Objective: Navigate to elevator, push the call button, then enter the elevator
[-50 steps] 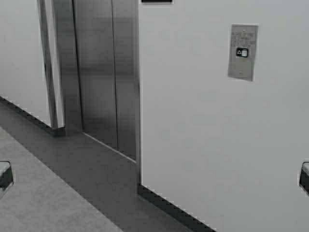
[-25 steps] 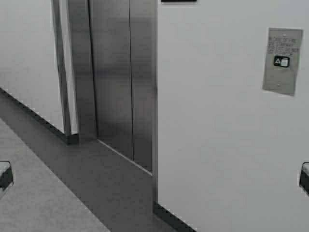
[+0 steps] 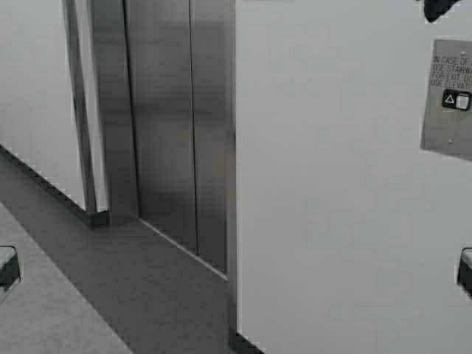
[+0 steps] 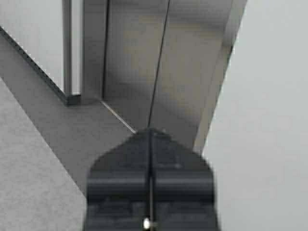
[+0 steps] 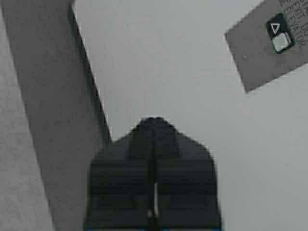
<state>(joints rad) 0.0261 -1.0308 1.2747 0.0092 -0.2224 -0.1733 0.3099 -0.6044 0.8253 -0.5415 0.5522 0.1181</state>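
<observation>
The elevator (image 3: 177,133) has brushed steel double doors, closed, in a steel frame, left of centre in the high view; it also shows in the left wrist view (image 4: 163,67). A steel call panel (image 3: 447,99) with the call button (image 3: 456,100) is on the white wall at the right edge; the panel also shows in the right wrist view (image 5: 269,45). My left gripper (image 4: 150,131) is shut and empty, pointing at the doors. My right gripper (image 5: 154,119) is shut and empty, facing the white wall, short of the panel.
A white wall (image 3: 332,221) with a dark baseboard fills the right half, close ahead. A darker floor strip (image 3: 133,280) runs along the wall and door sill; lighter floor (image 3: 44,317) is at lower left. Another white wall (image 3: 33,96) stands left of the door frame.
The robot has driven forward and turned: the scene shifted, the call panel slid to the right edge and grew larger, and the wall is closer. The right arm has lifted toward the panel.
</observation>
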